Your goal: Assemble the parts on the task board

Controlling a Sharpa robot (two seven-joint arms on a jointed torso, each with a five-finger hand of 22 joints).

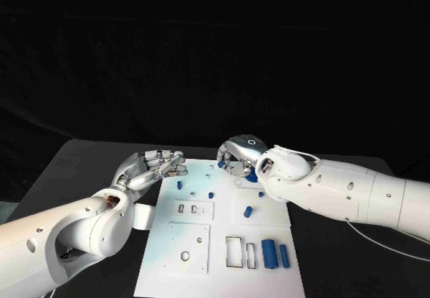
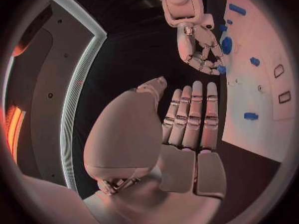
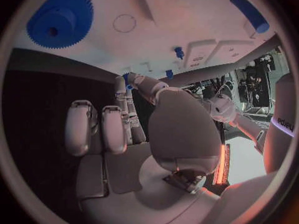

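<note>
The right hand [image 1: 238, 158], silver and segmented, hangs over the far end of the white task board [image 1: 215, 273] with its fingers curled downward above a blue toothed gear [image 3: 60, 16]; the head view hints at blue between the fingertips, and the right wrist view shows the gear lying apart from them, so it most likely holds another, small blue piece. The left hand [image 1: 154, 166] hovers above the board's far left corner, fingers straight, side by side and holding nothing, seemingly kept there in reserve. The board is a flat, matte white plate cut with rectangular and oval slots, a shape for each piece. Two blue bars [image 1: 274, 253] lie near the right edge beside an empty rectangular slot, a rounded blue peg [image 1: 248, 212] lies loose mid-board, and small blue pins [image 1: 179, 184] stand near the far end. The parts look like smooth, rigid moulded plastic. Most slots appear unfilled, suggesting the assembly is at an early stage.
</note>
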